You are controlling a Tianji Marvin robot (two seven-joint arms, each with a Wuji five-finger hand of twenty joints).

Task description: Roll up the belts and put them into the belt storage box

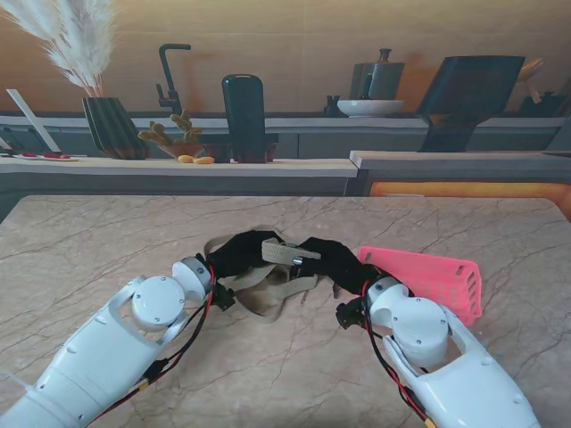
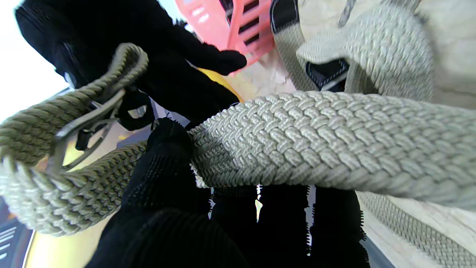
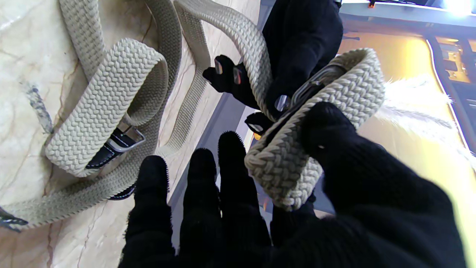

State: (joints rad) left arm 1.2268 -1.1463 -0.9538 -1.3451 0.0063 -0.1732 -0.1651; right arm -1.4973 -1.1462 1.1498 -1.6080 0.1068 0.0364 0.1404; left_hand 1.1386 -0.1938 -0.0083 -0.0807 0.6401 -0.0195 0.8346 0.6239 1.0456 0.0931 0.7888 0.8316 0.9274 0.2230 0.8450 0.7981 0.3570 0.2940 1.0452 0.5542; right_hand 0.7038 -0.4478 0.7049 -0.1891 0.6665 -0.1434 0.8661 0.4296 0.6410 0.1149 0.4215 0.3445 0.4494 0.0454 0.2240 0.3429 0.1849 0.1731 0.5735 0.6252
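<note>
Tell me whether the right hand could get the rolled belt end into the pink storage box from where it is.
Probably yes. The right hand sits beside the pink storage box, with nothing between them, but the woven belt is also held by the left hand.

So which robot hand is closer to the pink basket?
The right hand. It sits just beside the pink basket, holding the belt. The left hand is farther off on the belt's other side.

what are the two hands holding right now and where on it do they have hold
Both hold the braided belt. The right hand pinches the folded end by the metal buckle; the left hand grips the strap farther along, the rest lying on the table.
</note>
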